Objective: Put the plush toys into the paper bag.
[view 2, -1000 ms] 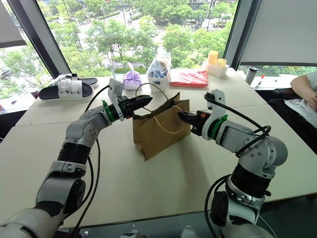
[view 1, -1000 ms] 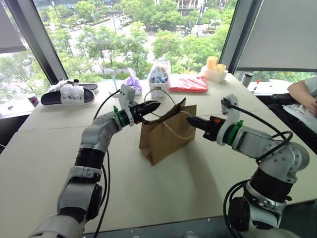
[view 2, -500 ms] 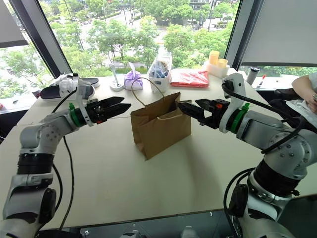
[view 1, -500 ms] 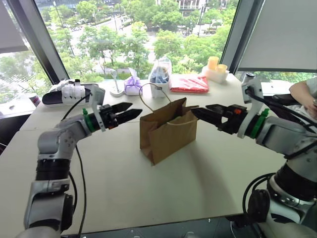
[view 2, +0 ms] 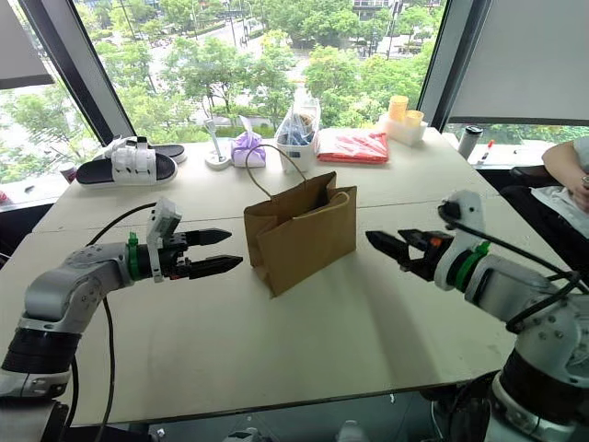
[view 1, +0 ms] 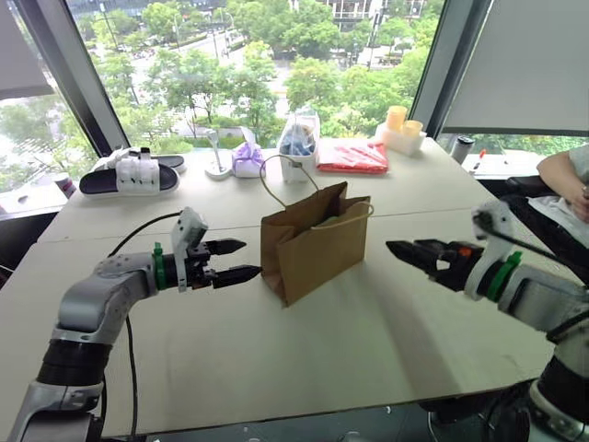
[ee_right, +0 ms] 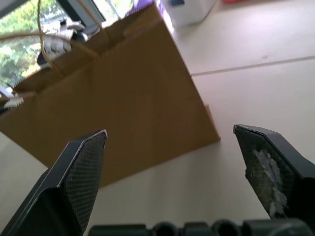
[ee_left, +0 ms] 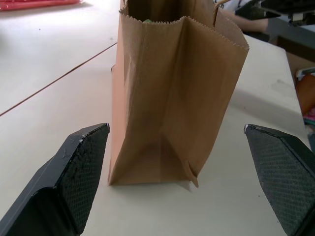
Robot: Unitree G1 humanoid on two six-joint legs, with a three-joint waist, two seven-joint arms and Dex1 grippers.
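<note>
Brown paper bag [view 1: 313,241] upright between both arms' spread, empty fingers [view 1: 230,261], untouched.

Both end effectors [view 1: 241,260] [view 1: 398,249] agape, level.

No readable text, label, brand, number or sign anywhere. Plain brown on the paper bag [view 1: 313,244], nothing printed. Too small and blurred to read on the far packets and containers by the window.
</note>
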